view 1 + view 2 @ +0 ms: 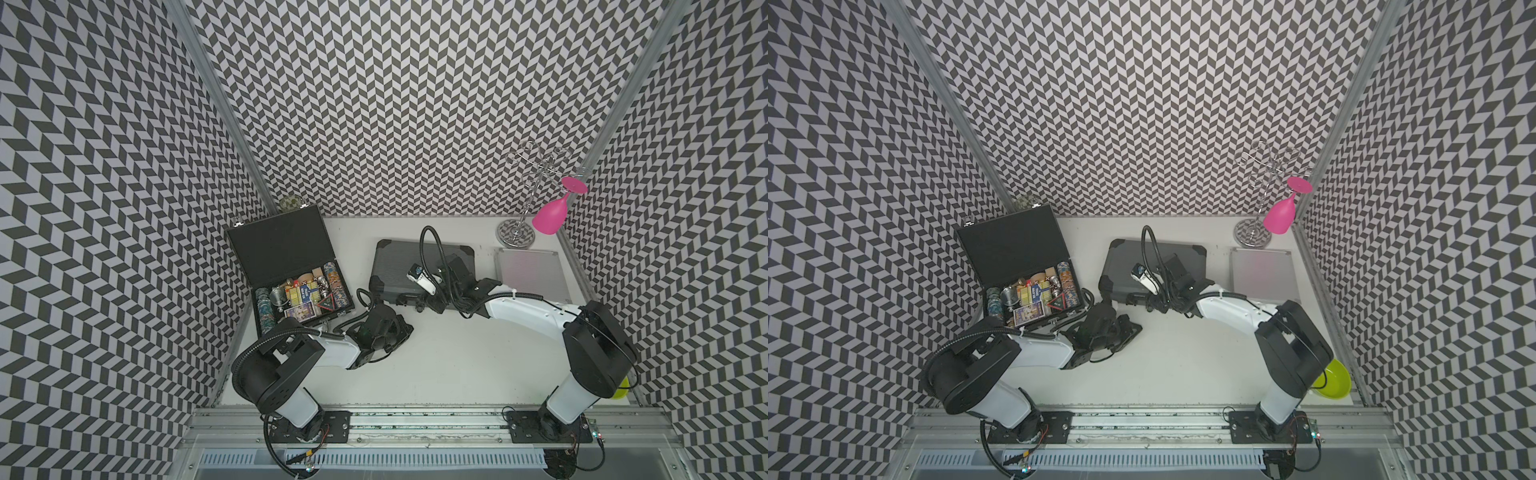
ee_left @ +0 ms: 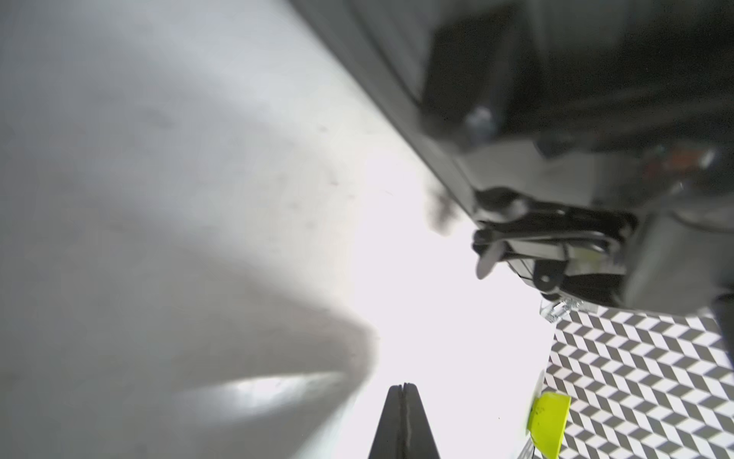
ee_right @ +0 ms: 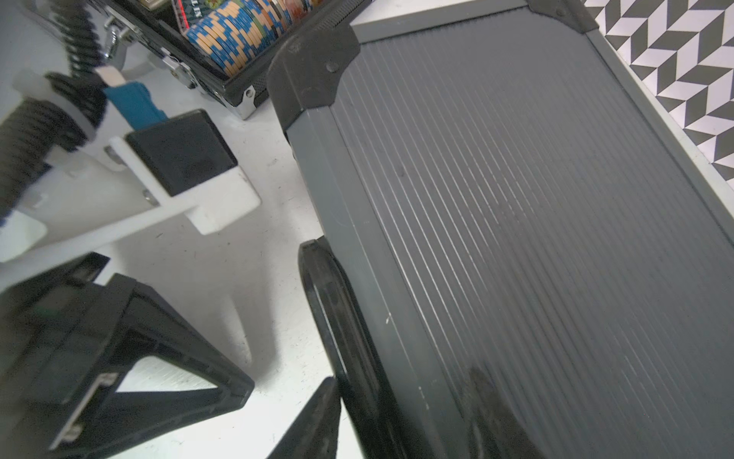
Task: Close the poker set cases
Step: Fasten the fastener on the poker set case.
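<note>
White tabletop (image 1: 436, 374) boxed in by chevron walls. At centre left of both top views, flat black case (image 1: 274, 249) open, lid raised, chips and card boxes on show. Mid-frame, ribbed grey case (image 1: 390, 266) closed, partly hidden under the right arm. Far right, silver case (image 1: 532, 270) closed. Right gripper (image 3: 405, 375) jaws apart, astride the grey case's front edge and handle (image 3: 337, 318); possibly touching, too cropped to judge. Left gripper (image 2: 404, 401) pressed together over open table, the rest of that wrist view smeared.
</note>
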